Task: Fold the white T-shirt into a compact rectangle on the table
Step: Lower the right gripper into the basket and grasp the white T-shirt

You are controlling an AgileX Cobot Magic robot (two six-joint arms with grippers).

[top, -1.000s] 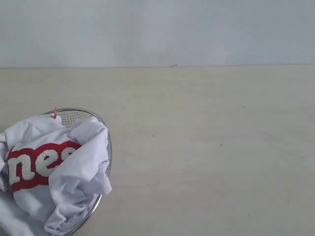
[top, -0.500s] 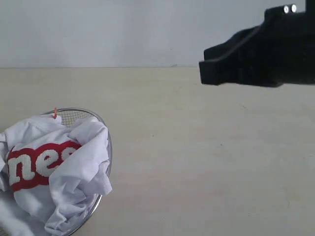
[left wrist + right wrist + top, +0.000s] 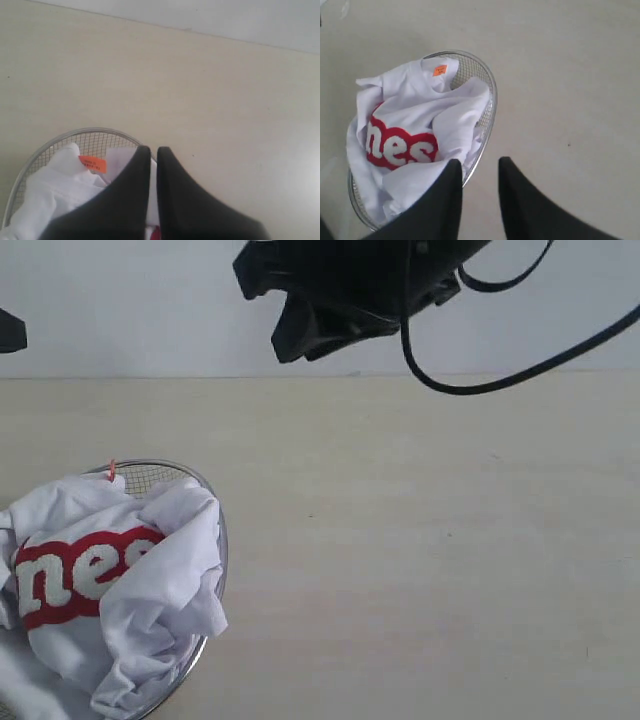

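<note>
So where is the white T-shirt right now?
The white T-shirt sits crumpled in a round wire-mesh basket at the lower left of the exterior view, spilling over its rim onto the pale beige table.

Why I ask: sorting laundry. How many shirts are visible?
1: the white T-shirt, crumpled in the wire basket, lower left of the exterior view; others may hide beneath.

One white T-shirt [image 3: 130, 585], one basket [image 3: 152, 476], one table [image 3: 420, 540], two claws; left claw [image 3: 153, 148], right claw [image 3: 479, 161]

Right gripper [image 3: 479, 162] hangs part-open (left gripper [image 3: 153, 149] jaws together).
</note>
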